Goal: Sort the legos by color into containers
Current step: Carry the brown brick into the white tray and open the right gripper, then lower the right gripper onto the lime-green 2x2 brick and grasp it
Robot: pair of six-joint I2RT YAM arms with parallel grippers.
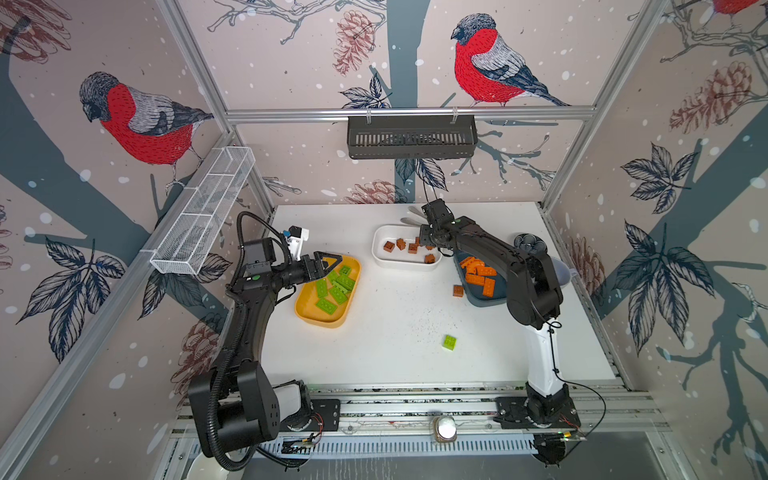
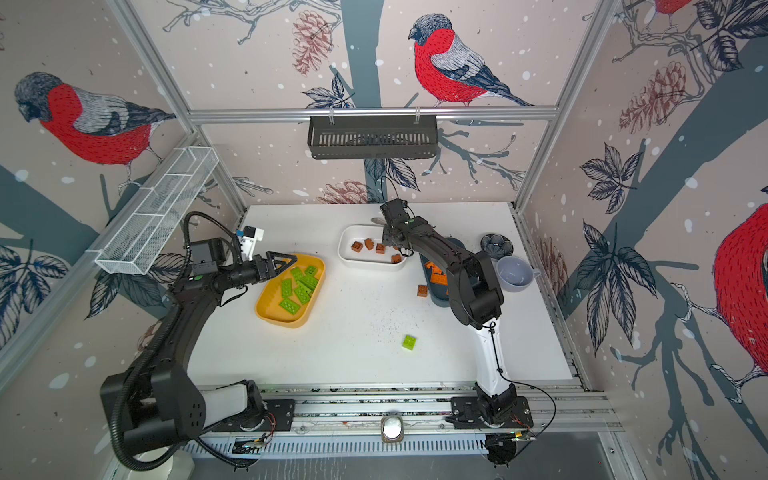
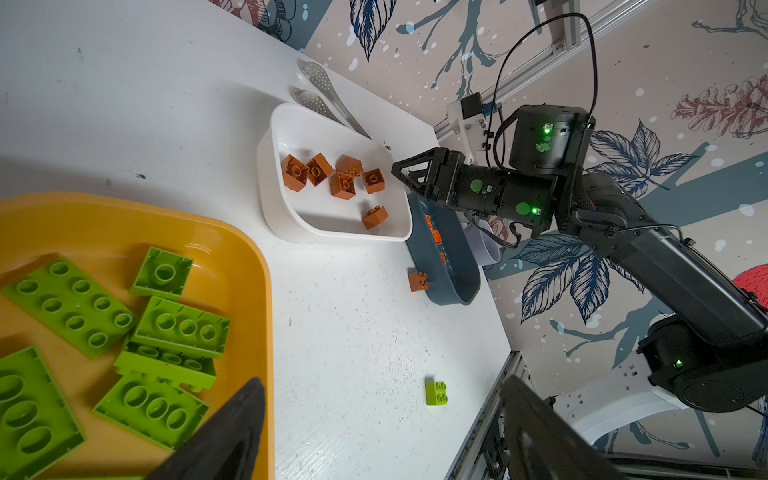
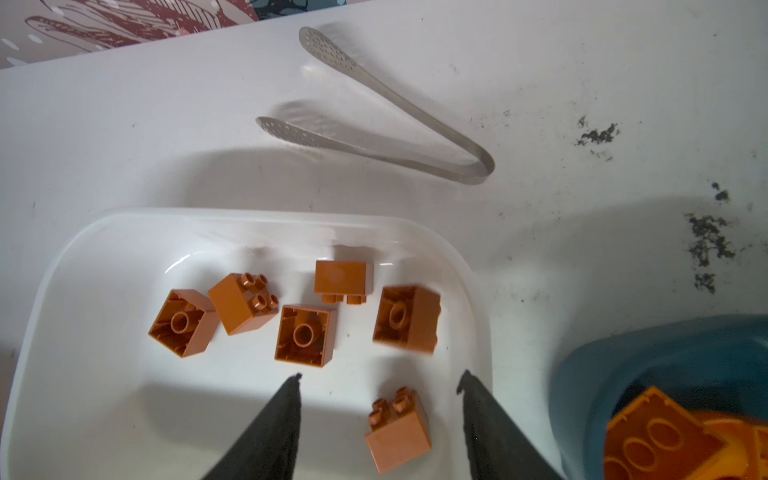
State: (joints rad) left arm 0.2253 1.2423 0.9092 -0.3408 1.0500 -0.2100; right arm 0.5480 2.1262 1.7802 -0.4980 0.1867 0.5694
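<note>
The right gripper [image 4: 380,375], at the lower middle of the frame, stands released above the white tub [image 4: 83,249]; it should rise straight, not touching the brown cubes [image 4: 305,334].

We scan for writing and find none we can read. Just behind the right gripper [image 3: 400,178], small pale marks on the wrist housing [image 3: 490,189] are too small to make out as letters or numbers.
</note>
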